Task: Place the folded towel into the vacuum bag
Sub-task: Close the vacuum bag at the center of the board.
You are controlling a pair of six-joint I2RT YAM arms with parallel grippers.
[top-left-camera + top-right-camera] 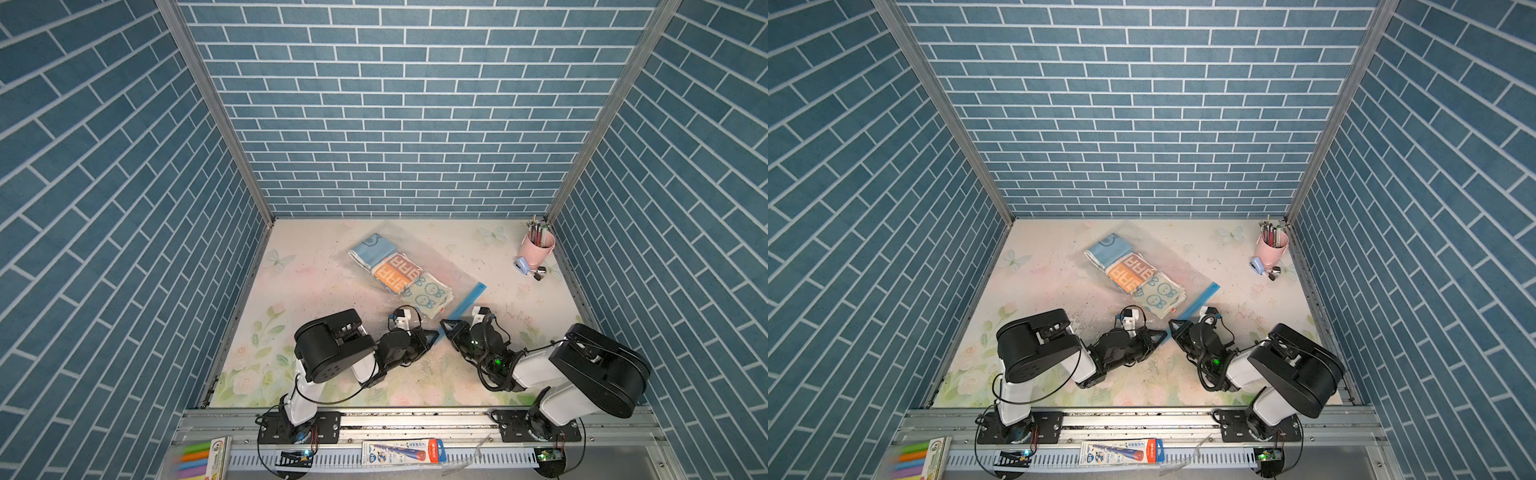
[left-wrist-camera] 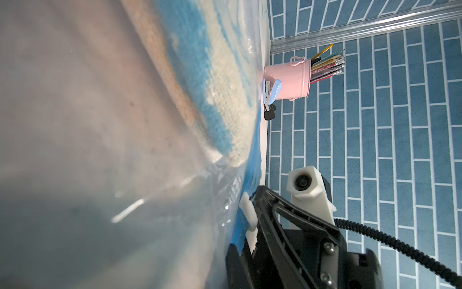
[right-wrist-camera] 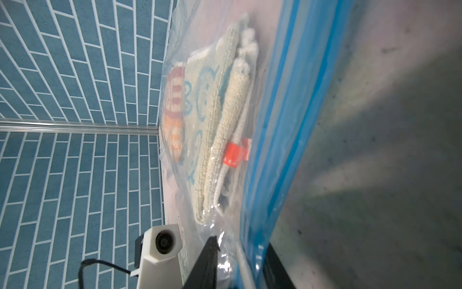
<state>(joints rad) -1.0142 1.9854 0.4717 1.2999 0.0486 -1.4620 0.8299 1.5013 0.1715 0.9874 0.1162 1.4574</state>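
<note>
The vacuum bag (image 1: pixel 451 272) (image 1: pixel 1185 268) lies slantwise on the table, clear and crinkly. The folded towel (image 1: pixel 401 270) (image 1: pixel 1136 270) lies inside it, showing blue, orange and pale green patterned parts. In the right wrist view the towel's (image 3: pixel 220 125) folded edge ends just short of the blue zip strip (image 3: pixel 282 125). My left gripper (image 1: pixel 435 334) (image 2: pixel 240 250) is shut on the strip's near end. My right gripper (image 1: pixel 444 323) (image 3: pixel 243 255) faces it close by, its fingers on either side of the same strip (image 1: pixel 467 301) but not yet closed on it.
A pink cup of pencils (image 1: pixel 536 247) (image 2: pixel 287 80) stands at the back right corner, with a blue stapler (image 1: pixel 520 265) and a black clip (image 1: pixel 539 273) next to it. A pen pack (image 1: pixel 403 452) and markers (image 1: pixel 199 459) lie on the front rail. Blue brick walls enclose three sides.
</note>
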